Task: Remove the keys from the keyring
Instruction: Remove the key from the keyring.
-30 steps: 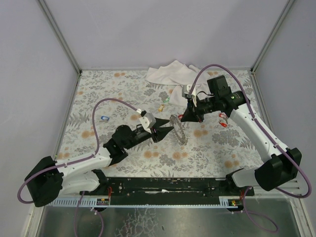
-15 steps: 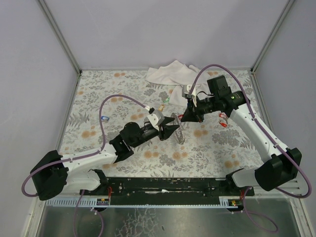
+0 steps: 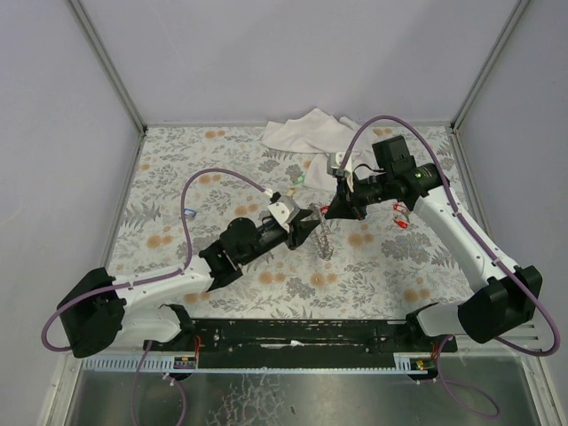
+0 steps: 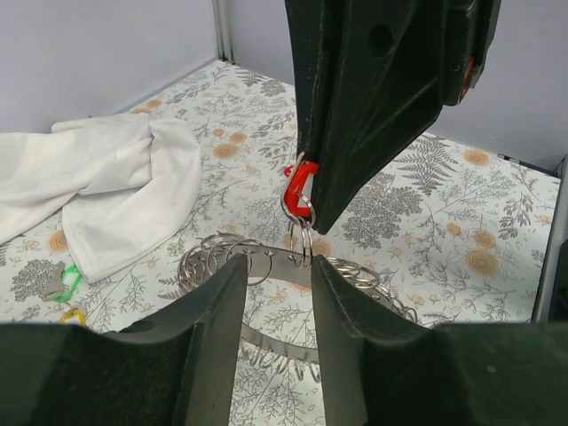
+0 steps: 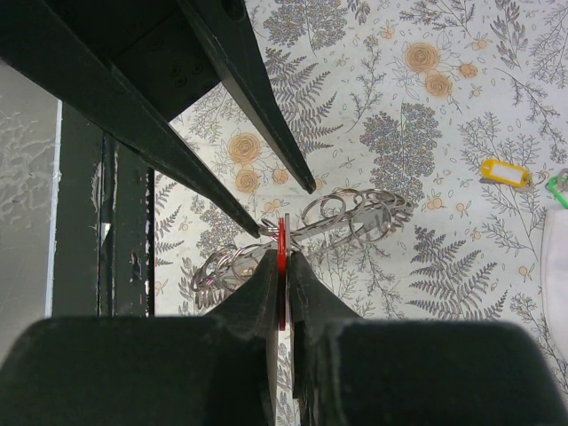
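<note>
The keyring point(image 3: 325, 238) is a silvery metal band strung with many split rings; it hangs tilted over the table, held up by one ring. My right gripper point(image 3: 330, 211) is shut on a red key point(image 5: 282, 232) that hangs on that ring. The ring cluster point(image 5: 355, 211) spreads out beyond its tips point(image 5: 282, 253). My left gripper point(image 4: 277, 266) is open, its jaws on either side of the band point(image 4: 266, 259) just below the red key point(image 4: 302, 182). It is also seen from above point(image 3: 309, 227).
A white cloth point(image 3: 306, 131) lies at the back point(image 4: 115, 177). Loose keys lie on the floral table: red point(image 3: 401, 218), green and yellow point(image 3: 295, 184), blue point(image 3: 187, 211). The yellow one point(image 5: 503, 171) shows in the right wrist view. Walls close in three sides.
My left arm has moved right, bringing its open jaws up to the keyring band. My right gripper has stayed put, holding the red key.
</note>
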`<state>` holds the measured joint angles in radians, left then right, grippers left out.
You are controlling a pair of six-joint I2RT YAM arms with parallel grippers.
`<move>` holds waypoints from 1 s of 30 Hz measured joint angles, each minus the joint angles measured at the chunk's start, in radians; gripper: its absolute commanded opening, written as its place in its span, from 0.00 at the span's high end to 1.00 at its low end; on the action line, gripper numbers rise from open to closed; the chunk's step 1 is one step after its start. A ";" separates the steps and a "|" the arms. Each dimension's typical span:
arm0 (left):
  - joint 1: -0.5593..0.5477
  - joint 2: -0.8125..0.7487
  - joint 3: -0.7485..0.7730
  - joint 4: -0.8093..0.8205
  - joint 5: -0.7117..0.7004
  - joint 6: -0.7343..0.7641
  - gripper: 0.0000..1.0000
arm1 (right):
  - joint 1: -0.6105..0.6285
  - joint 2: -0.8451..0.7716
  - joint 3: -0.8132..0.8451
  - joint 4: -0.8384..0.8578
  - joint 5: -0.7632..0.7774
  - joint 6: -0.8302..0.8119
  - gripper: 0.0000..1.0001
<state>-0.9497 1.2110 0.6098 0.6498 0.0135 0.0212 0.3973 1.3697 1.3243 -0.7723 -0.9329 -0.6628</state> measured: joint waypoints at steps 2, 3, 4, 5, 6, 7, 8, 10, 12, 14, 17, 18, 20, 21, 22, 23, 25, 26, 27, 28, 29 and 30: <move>0.000 0.002 0.003 0.000 0.000 0.002 0.67 | 0.000 0.000 0.000 0.000 0.000 0.000 1.00; 0.000 0.003 0.004 0.000 0.000 0.003 0.67 | 0.000 0.000 0.000 0.000 0.000 0.000 1.00; 0.000 0.006 0.007 0.000 0.000 0.003 0.67 | 0.000 0.000 0.000 0.000 0.000 0.000 1.00; 0.000 0.009 0.013 -0.002 0.001 0.003 0.67 | 0.000 0.000 0.000 0.000 0.000 0.000 1.00; 0.000 0.011 0.018 -0.002 0.001 0.003 0.67 | 0.000 0.000 0.000 0.000 0.000 0.000 1.00; 0.000 0.013 0.022 -0.002 0.000 0.003 0.67 | 0.000 0.000 0.000 0.000 0.000 0.000 1.00; 0.000 0.013 0.024 -0.001 0.000 0.003 0.67 | 0.000 0.000 0.000 0.000 0.000 0.000 1.00; -0.003 0.014 0.029 -0.002 0.000 0.003 0.67 | 0.000 0.000 0.000 0.000 0.000 0.000 1.00; -0.005 0.015 0.031 -0.002 0.000 0.003 0.68 | 0.000 0.000 0.000 0.000 0.000 0.000 1.00; -0.005 0.017 0.033 -0.002 0.000 0.004 0.69 | 0.000 0.000 0.000 0.000 0.000 0.000 1.00; -0.005 0.022 0.034 -0.004 0.000 0.010 0.73 | 0.000 0.000 0.000 0.000 0.000 0.000 1.00; -0.005 0.024 0.034 -0.006 0.000 0.011 0.74 | 0.000 0.000 0.000 0.000 0.000 0.000 1.00; -0.005 0.028 0.034 -0.013 0.000 0.015 0.75 | 0.000 0.000 0.000 0.000 0.000 0.000 1.00; -0.005 0.029 0.034 -0.014 0.000 0.017 0.76 | 0.000 0.000 0.000 0.000 0.000 0.000 1.00; -0.005 0.030 0.034 -0.015 0.000 0.019 0.78 | 0.000 0.000 0.000 0.000 0.000 0.000 1.00; -0.005 0.030 0.034 -0.015 0.000 0.020 0.79 | 0.000 0.000 0.000 0.000 0.000 0.000 1.00; -0.005 0.030 0.034 -0.015 0.000 0.023 0.84 | 0.000 0.000 0.000 0.000 0.000 0.000 1.00; -0.005 0.030 0.034 -0.015 0.000 0.023 0.85 | 0.000 0.000 0.000 0.000 0.000 -0.001 1.00; -0.005 0.030 0.034 -0.016 0.000 0.026 0.88 | 0.000 0.000 0.000 0.000 0.000 -0.001 1.00; -0.006 0.030 0.034 -0.016 0.000 0.029 0.90 | 0.000 0.000 0.000 0.000 0.000 -0.001 1.00; -0.006 0.030 0.034 -0.016 0.001 0.032 0.92 | 0.000 0.000 0.000 0.000 0.000 -0.001 1.00; -0.006 0.030 0.034 -0.016 0.001 0.035 0.96 | 0.000 0.000 0.000 0.000 0.000 -0.001 1.00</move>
<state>-0.9554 1.2411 0.6441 0.6342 0.0143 0.0563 0.3973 1.3697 1.3239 -0.7727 -0.9333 -0.6636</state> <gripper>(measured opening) 0.117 0.091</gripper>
